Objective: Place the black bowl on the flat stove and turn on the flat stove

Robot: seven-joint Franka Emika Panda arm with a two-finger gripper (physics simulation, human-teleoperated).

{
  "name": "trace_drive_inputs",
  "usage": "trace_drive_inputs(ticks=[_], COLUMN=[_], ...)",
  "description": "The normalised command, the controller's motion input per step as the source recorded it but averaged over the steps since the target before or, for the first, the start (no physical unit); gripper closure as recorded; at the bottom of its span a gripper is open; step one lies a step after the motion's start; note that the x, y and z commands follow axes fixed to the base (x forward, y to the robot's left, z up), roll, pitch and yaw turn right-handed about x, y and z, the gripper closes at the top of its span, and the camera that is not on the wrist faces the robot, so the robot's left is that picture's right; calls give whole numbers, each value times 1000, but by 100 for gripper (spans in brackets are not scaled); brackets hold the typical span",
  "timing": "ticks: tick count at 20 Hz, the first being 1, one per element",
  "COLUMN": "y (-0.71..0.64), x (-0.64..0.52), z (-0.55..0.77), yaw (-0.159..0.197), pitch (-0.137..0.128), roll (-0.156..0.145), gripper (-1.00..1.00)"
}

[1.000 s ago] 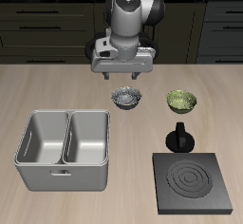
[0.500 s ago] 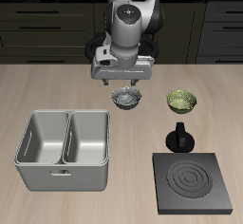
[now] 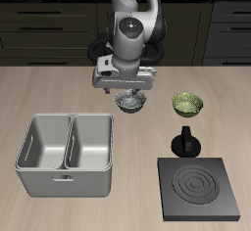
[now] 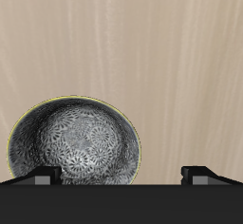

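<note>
Lower now than a second ago: arm has dropped, gripper (image 3: 127, 90) sits right above the black bowl (image 3: 131, 102), partly hiding its back rim in the exterior view. Nothing else shifted.

Counter (image 3: 59, 88) is pale wood grain, dark cabinets behind. Biggest item is the grey two-compartment caddy (image 3: 65, 155), near the front edge, both compartments showing bare metal. Next, flat stove (image 3: 198, 188), dark square slab with concentric rings on top, near the front edge, well apart from the caddy. Its black knob (image 3: 186, 141) stands upright just behind the slab, on the side toward the bowls.

Black bowl sits on the counter farther back, between caddy and green-patterned bowl (image 3: 187, 104), upright, touching neither. Well apart from the stove. Wrist view shows the black bowl (image 4: 72, 142) from above: speckled silvery floral pattern inside, thin yellowish rim, part cut off by the gripper body. Green-patterned bowl is of like size, beside the black one, near the knob but apart.

Jaws are spread wide; two dark fingertips (image 4: 42, 174) show in the wrist view, one over the bowl's rim area, the other over bare counter. Not closed on anything; contact with the bowl can't be told.
</note>
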Motion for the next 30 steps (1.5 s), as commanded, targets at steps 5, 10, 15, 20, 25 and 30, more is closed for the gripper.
trace_drive_inputs(ticks=[5, 10, 15, 20, 25, 30], y=[-18, 20, 8, 20, 18, 28], x=[-11, 6, -1, -7, -53, -75], z=[-261, -170, -109, -263, -149, 25], yaw=[-11, -11, -2, -16, -45, -20], pitch=[44, 13, 13, 49, 24, -8], roll=[5, 3, -4, 8, 1, 12], gripper=[-100, -100, -100, -100, 100, 100])
